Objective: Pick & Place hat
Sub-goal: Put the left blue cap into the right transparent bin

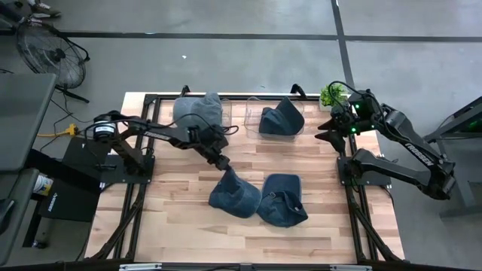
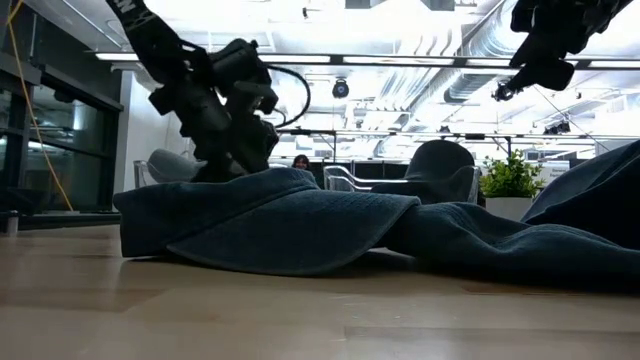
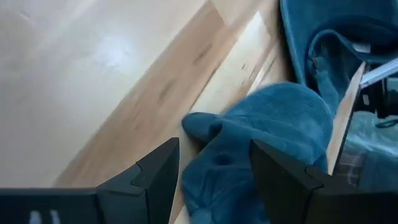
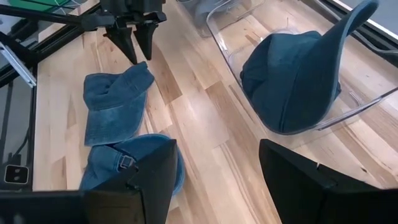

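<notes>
My left hand [image 1: 224, 163] hangs open, empty, over the hat's [image 1: 235, 193] raised edge. Closing on so little cloth risks slippage. My right hand [image 1: 328, 126] waits open.

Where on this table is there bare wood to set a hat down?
Bare wood lies left of the blue hat under the left gripper, toward the table's left edge, and between the clear bin and the second hat. The front middle, where both hats lie, is crowded.

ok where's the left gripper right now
In the high view the left gripper is near the table's middle, open, right over the top edge of the left blue hat, with a second blue hat beside that one.
</notes>
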Robot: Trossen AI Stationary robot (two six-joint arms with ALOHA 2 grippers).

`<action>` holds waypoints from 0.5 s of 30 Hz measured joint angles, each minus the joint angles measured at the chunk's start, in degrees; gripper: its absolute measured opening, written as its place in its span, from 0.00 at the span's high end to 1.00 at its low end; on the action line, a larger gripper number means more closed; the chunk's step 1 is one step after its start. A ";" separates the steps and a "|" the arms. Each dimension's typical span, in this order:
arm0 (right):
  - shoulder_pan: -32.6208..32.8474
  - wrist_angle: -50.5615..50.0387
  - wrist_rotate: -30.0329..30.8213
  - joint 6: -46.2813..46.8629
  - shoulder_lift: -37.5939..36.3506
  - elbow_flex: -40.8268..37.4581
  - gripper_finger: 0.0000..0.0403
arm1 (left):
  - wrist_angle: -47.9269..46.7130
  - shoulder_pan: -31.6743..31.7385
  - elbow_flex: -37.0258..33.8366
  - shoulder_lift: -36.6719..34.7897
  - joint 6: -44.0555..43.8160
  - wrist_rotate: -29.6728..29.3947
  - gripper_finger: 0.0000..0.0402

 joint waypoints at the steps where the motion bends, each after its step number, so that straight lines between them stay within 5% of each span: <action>1: 0.00 0.02 0.04 0.31 0.00 0.00 0.45 | -0.01 0.00 0.00 0.43 0.00 0.66 0.52; 15: 0.00 0.07 0.16 0.82 0.00 0.00 0.45 | 8.25 -0.87 -0.17 3.41 -2.32 10.57 0.52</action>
